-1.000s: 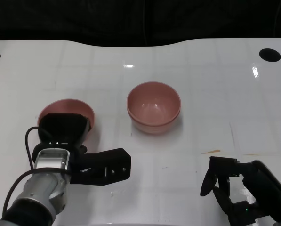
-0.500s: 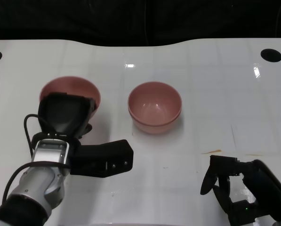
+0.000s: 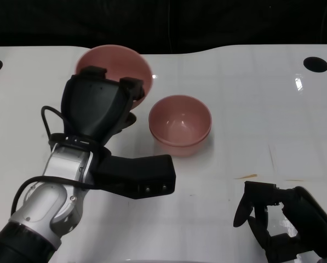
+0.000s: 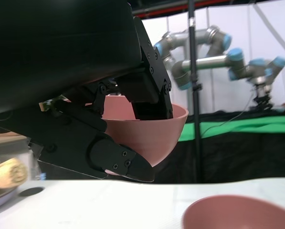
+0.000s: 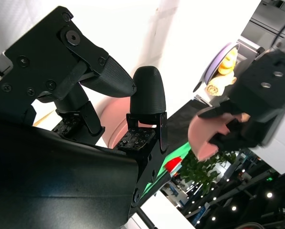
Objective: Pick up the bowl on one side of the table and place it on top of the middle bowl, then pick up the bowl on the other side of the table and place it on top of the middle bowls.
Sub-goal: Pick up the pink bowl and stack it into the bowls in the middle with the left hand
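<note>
The left hand [image 3: 100, 104] grips a pink bowl [image 3: 115, 63], fingers over its rim and inside it, thumb under its wall, as the left wrist view shows. The bowl hangs in the air, clear of the table [image 3: 245, 98], at about 10 o'clock from the stack [image 3: 179, 125], near it but not over it. The stack is two pink bowls nested at the middle of the table. The right hand [image 3: 278, 219] sits low at 5 o'clock from the stack, well apart from it, holding nothing, its fingers bent and shut. Black holes [image 3: 315, 64] mark the table's far corners.
</note>
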`<action>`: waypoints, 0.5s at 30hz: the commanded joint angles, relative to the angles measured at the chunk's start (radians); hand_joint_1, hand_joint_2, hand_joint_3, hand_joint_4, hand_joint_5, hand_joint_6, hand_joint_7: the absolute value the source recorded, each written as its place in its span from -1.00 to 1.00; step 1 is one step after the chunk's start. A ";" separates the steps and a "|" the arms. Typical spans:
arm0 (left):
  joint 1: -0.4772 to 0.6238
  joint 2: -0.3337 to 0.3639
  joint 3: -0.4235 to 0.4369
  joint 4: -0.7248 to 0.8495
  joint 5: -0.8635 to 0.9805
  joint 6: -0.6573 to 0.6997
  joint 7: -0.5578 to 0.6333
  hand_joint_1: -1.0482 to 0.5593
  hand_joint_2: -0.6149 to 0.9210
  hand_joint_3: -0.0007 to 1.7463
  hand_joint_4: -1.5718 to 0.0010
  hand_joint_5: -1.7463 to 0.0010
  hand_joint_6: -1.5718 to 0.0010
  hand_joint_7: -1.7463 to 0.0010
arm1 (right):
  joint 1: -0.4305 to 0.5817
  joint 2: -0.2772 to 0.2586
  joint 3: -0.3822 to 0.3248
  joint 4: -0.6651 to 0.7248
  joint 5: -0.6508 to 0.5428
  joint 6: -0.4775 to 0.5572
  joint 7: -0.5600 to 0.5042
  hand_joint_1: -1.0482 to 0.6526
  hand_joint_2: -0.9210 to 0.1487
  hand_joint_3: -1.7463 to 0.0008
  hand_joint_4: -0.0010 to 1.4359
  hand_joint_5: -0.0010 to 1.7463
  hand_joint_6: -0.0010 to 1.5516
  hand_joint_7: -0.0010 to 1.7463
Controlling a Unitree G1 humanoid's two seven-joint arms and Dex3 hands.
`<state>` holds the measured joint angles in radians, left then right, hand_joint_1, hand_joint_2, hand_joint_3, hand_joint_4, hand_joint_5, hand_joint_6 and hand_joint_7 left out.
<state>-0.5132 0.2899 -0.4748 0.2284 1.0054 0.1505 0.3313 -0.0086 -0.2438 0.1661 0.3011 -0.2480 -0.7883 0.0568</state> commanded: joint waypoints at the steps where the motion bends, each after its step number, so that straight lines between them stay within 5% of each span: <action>1: -0.026 -0.015 -0.006 -0.015 -0.004 -0.005 -0.045 -0.13 0.91 -1.00 -0.18 -1.00 -0.38 0.51 | -0.004 -0.003 -0.008 0.006 -0.002 0.003 0.000 -0.09 0.09 -0.62 0.27 1.00 0.05 0.71; 8: -0.088 -0.098 -0.033 0.049 -0.027 -0.044 -0.088 -0.09 0.96 -0.96 -0.19 -1.00 -0.37 0.82 | -0.003 -0.005 -0.005 0.011 -0.022 0.009 -0.002 -0.11 0.11 -0.65 0.33 1.00 0.06 0.71; 15: -0.128 -0.165 -0.066 0.130 -0.049 -0.048 -0.149 -0.08 0.99 -0.91 -0.09 -1.00 -0.37 0.85 | 0.002 -0.001 -0.001 0.002 -0.034 0.022 0.001 -0.11 0.11 -0.64 0.37 1.00 0.07 0.71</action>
<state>-0.6162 0.1317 -0.5321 0.3429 0.9640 0.0955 0.2055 -0.0086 -0.2419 0.1663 0.3058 -0.2816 -0.7776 0.0568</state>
